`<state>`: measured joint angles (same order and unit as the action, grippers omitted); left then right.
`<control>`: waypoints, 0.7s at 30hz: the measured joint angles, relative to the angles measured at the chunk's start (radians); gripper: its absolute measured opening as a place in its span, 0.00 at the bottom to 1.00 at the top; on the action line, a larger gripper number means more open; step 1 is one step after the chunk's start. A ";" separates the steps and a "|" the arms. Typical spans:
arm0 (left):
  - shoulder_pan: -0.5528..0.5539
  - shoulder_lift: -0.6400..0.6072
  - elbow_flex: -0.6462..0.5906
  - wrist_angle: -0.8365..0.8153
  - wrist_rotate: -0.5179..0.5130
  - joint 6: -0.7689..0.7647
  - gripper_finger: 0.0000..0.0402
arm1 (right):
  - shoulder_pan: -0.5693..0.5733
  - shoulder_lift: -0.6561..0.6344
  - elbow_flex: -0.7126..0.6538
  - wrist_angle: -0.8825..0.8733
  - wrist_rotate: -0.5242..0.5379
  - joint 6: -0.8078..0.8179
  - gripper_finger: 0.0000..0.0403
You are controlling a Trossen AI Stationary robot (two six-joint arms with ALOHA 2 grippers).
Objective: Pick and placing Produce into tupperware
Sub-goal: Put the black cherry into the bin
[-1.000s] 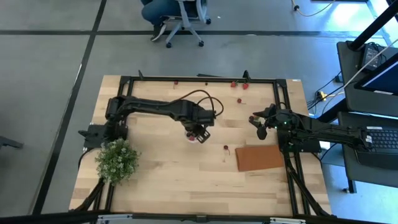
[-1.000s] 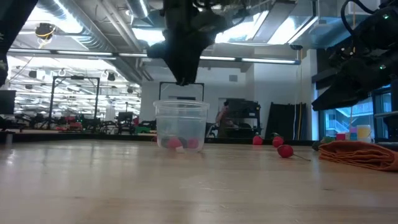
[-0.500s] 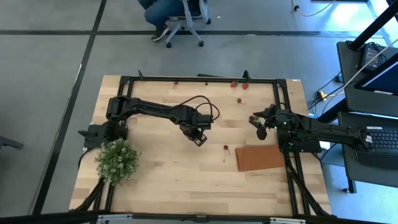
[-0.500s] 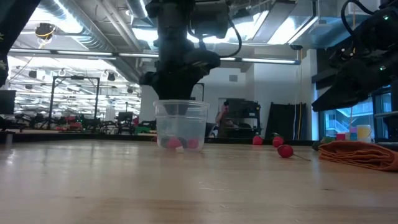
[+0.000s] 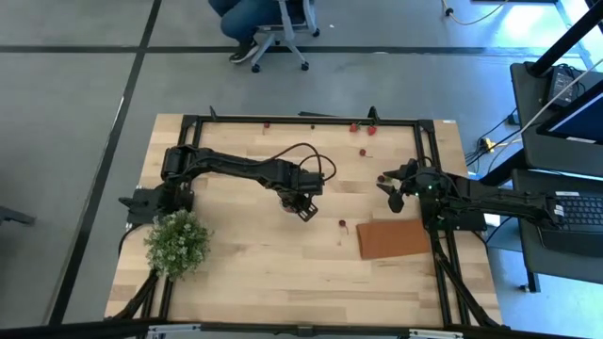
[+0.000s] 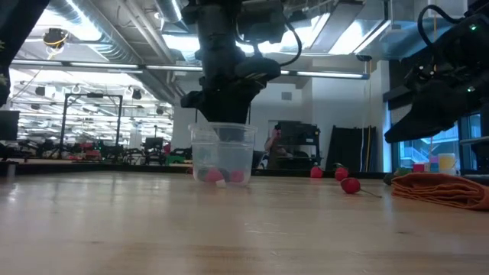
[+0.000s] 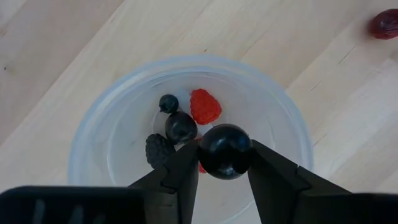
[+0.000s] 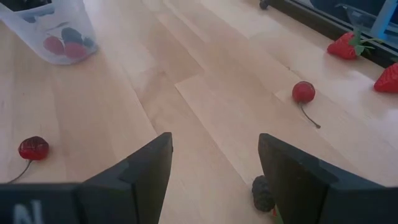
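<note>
The left gripper [image 7: 224, 163] is gripping a dark berry [image 7: 224, 150] directly over the mouth of the cup [image 7: 93, 134], which is standing near the middle of the table [image 5: 245, 273]. The berry is sitting pinched between the two fingers and has not been let go. At the cup's bottom a red piece [image 7: 204, 106] and at least three dark pieces [image 7: 180, 127] are already lying together, so part of the job appears done.

More produce is waiting outside. A cherry [image 8: 303, 92] with its stem, another cherry [image 8: 33, 148] and a dark berry [image 8: 263, 192] are lying on the wood toward the table's right side, and strawberries [image 8: 346, 46] are resting by the far edge. Several placings are likely left.

The right gripper [image 8: 214, 162] is hanging over the right side of the table, near the brown mat [image 5: 393, 238], its fingers spread apart and holding nothing. A bush [image 5: 176, 243] is sitting at the near left corner.
</note>
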<state>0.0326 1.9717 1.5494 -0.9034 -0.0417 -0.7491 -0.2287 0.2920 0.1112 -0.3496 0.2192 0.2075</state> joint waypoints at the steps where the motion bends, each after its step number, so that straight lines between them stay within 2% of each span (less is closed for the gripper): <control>1: 0.000 0.000 0.000 0.000 0.000 0.000 0.31 | 0.000 0.000 0.000 0.000 0.000 0.000 0.60; 17: 0.004 0.000 0.000 -0.001 0.004 0.001 0.31 | 0.000 0.001 0.000 0.034 0.000 0.000 0.60; 21: 0.007 0.000 0.000 -0.001 0.007 0.001 0.36 | 0.000 0.001 0.000 0.056 0.000 -0.001 0.60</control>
<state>0.0393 1.9717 1.5494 -0.9043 -0.0343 -0.7479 -0.2287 0.2928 0.1112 -0.2936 0.2188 0.2062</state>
